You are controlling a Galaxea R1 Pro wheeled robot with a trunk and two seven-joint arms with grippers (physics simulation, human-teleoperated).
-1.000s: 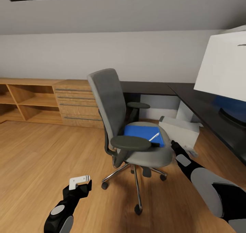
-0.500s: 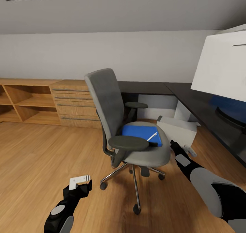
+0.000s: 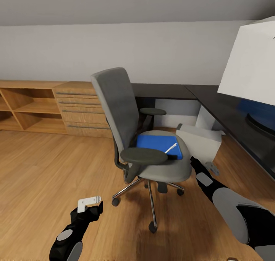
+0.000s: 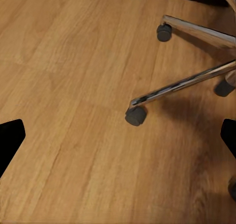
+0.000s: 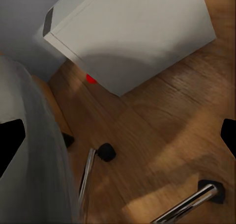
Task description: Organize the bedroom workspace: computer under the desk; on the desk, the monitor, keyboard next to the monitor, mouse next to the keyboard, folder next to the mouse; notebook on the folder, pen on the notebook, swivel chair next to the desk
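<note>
I judge the folder (image 3: 158,145) on the swivel chair (image 3: 152,161) thin, stiff, slippery, best pinched by its edge; both my grippers' jaws stand apart, empty

Home office corner in a room with a sloped ceiling and a wood plank floor (image 3: 46,169). A swivel chair (image 3: 141,138) stands at centre. A black-topped desk (image 3: 225,112) runs along the right, with a monitor (image 3: 250,68) on it. Low wooden shelving (image 3: 49,106) with drawers lines the far wall on the left.
</note>
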